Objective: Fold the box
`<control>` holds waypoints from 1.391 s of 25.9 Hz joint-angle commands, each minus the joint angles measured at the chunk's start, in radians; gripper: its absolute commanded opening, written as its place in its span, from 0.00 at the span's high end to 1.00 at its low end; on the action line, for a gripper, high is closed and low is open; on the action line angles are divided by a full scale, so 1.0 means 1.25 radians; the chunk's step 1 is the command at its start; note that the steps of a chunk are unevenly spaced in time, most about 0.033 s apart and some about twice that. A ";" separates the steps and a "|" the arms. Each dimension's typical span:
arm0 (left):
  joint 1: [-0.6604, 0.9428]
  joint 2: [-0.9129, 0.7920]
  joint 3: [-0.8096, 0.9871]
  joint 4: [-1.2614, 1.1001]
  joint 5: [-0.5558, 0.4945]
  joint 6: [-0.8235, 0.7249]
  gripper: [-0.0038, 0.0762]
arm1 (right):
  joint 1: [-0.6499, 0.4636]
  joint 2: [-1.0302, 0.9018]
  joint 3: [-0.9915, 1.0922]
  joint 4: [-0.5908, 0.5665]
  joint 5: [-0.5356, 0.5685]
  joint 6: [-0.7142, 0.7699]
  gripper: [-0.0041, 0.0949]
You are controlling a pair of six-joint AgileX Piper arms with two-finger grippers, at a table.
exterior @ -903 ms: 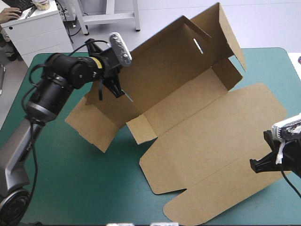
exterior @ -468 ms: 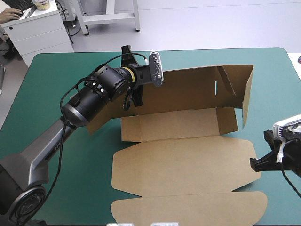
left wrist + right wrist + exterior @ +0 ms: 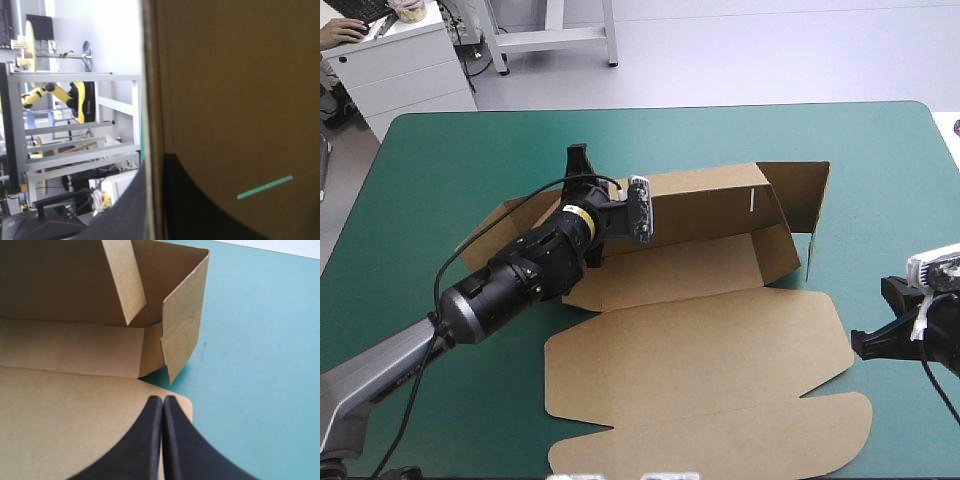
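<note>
The left gripper (image 3: 155, 162) is clamped on the box (image 3: 700, 340), pinching the top edge of its upright back wall. The right gripper (image 3: 163, 402) is pressed closed on nothing, poised at the flat lid's right-hand corner. The brown box sits mid-table on the teal-green cover (image 3: 450, 150), with its lid lying flat toward the near edge.

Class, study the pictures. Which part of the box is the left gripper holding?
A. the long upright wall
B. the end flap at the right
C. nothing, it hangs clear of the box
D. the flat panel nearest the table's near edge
A: the left gripper has a black finger on each side of the upright wall of the box.
</note>
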 commanded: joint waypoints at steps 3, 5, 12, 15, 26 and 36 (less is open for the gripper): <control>-0.017 -0.039 0.078 0.143 -0.105 -0.075 0.96 | -0.003 0.000 -0.022 -0.004 -0.055 0.010 0.98; -0.017 -0.030 0.101 0.146 -0.114 -0.094 0.96 | -0.003 0.000 -0.022 -0.002 -0.055 0.010 0.98; -0.019 -0.010 0.107 0.148 -0.086 -0.172 0.96 | -0.003 0.002 -0.022 -0.002 -0.055 0.013 0.98; -0.019 -0.010 0.111 0.188 -0.019 -0.227 0.96 | -0.003 0.006 -0.022 -0.007 -0.055 0.017 0.98; -0.113 -0.013 0.173 0.398 0.094 -0.464 0.96 | -0.003 0.125 -0.033 -0.007 -0.084 0.018 0.56; -0.113 -0.013 0.173 0.411 0.160 -0.483 0.96 | -0.003 0.358 -0.250 -0.064 -0.054 0.028 0.24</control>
